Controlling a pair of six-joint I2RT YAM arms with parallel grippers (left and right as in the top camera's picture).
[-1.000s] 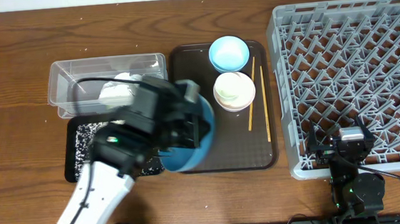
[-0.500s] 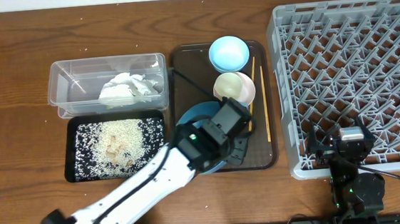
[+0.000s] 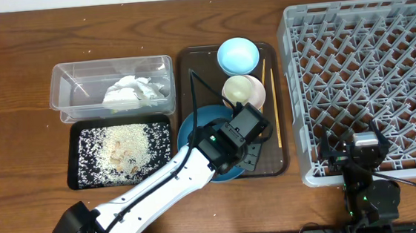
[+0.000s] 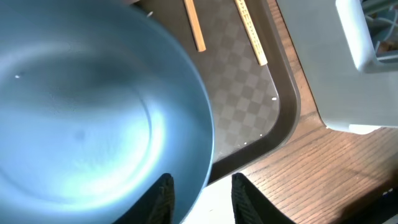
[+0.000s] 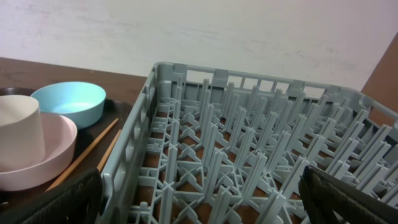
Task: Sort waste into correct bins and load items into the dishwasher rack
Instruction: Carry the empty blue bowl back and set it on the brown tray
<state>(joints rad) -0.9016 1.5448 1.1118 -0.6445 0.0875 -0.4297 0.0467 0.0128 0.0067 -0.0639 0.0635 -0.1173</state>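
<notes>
Just released at its right rim: the large deep-blue bowl (image 3: 198, 136), over the near left part of the dark brown serving tray (image 3: 267, 160), mouth upward; resting there. Opening at that rim, the left gripper (image 4: 204, 199), one finger inside the wall, one outside. Behind it on the same tray, the small white cup (image 3: 239, 89) standing in the small white pink-rimmed bowl (image 3: 260, 96), then the small light-blue bowl (image 3: 237, 54) at the far end; two wooden chopsticks (image 3: 277, 126) along the right side. Left of that tray, loose rice (image 3: 121, 149) spread in the shallow black tray (image 3: 72, 153), crumpled tissue (image 3: 132, 91) in the clear tub (image 3: 62, 76) behind it. To the right, the grey dishwasher rack (image 3: 368, 67), with the right gripper (image 3: 362, 149) at its near edge, fingers spread wide
</notes>
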